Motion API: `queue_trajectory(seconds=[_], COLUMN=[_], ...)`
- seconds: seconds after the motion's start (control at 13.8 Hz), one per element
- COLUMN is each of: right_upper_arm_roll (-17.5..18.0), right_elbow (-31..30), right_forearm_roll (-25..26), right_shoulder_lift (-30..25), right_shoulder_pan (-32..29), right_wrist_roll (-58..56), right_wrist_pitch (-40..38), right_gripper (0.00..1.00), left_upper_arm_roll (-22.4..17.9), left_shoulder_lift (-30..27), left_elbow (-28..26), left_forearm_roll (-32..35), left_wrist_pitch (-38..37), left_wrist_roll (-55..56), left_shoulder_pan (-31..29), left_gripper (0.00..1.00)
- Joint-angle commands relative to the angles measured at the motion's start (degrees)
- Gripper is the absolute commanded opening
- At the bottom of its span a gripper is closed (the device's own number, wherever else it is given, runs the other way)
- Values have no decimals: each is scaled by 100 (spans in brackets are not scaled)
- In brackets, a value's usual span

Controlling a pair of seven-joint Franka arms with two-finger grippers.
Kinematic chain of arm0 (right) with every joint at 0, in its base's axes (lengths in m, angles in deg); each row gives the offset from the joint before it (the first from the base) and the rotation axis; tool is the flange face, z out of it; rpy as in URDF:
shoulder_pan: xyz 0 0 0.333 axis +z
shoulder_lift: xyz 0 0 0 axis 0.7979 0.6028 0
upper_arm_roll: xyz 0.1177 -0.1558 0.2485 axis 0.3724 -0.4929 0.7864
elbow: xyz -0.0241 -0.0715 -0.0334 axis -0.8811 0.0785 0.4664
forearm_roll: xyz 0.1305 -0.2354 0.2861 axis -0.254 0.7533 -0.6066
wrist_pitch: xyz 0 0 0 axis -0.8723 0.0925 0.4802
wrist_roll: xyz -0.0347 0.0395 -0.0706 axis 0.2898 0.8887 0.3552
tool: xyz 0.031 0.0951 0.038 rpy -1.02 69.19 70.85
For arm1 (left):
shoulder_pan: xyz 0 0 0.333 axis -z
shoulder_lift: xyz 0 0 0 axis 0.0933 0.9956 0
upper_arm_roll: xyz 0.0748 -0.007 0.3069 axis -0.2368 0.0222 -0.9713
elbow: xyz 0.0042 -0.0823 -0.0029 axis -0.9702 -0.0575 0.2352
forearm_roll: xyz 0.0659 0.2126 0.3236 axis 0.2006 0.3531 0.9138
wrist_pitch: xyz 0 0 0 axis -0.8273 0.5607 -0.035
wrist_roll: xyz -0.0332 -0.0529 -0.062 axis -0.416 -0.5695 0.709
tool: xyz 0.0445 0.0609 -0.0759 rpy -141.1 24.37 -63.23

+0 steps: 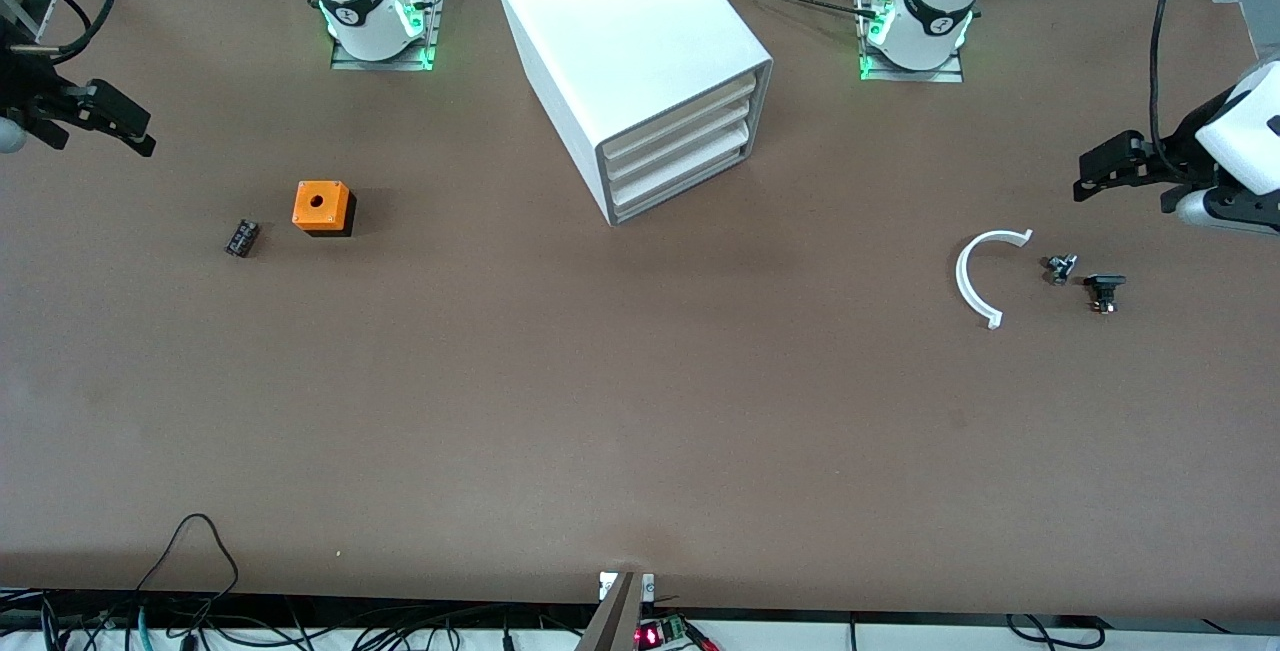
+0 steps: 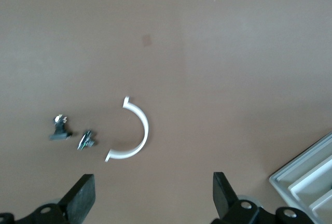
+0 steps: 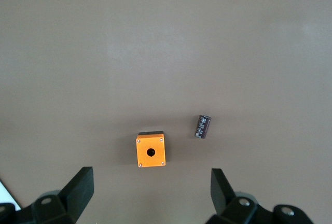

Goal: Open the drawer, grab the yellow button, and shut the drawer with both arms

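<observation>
Left hand (image 1: 1095, 176): fingers spread wide, empty, over the surface (image 1: 640, 411) at its own end. Right hand (image 1: 110, 126): likewise agape, empty, waiting. Drawer cabinet (image 1: 640, 71) lay between them, all drawers shut. Button: orange box, in plain view outside. Advice: hook one drawer front squarely, brace the cabinet.

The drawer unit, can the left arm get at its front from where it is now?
Probably yes. The left hand hangs open over the table's left-arm end, and the drawer unit has its three shut drawer fronts turned toward that end. Only bare table lies between; the white arc sits nearer the camera.
</observation>
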Motion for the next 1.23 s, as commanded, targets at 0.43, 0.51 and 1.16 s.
queue_trajectory(seconds=[0.43,0.51,1.16], right_upper_arm_roll=[-13,-4,5], right_elbow=[136,145,163], right_forearm_roll=[-103,-94,-129], right_shoulder_lift=[279,278,384], right_shoulder_pan=[16,25,16], right_wrist_roll=[-13,5,-21], right_wrist_pitch=[-97,-97,-212], right_gripper=[100,100,100], left_upper_arm_roll=[667,747,1012], left_shoulder_lift=[507,534,1377], left_elbow=[-767,-819,-1468], left_forearm_roll=[-609,-609,-2627], left_wrist_pitch=[286,259,4], left_wrist_roll=[-109,-118,-873], left_shoulder_pan=[8,-1,-10], left_gripper=[100,100,100])
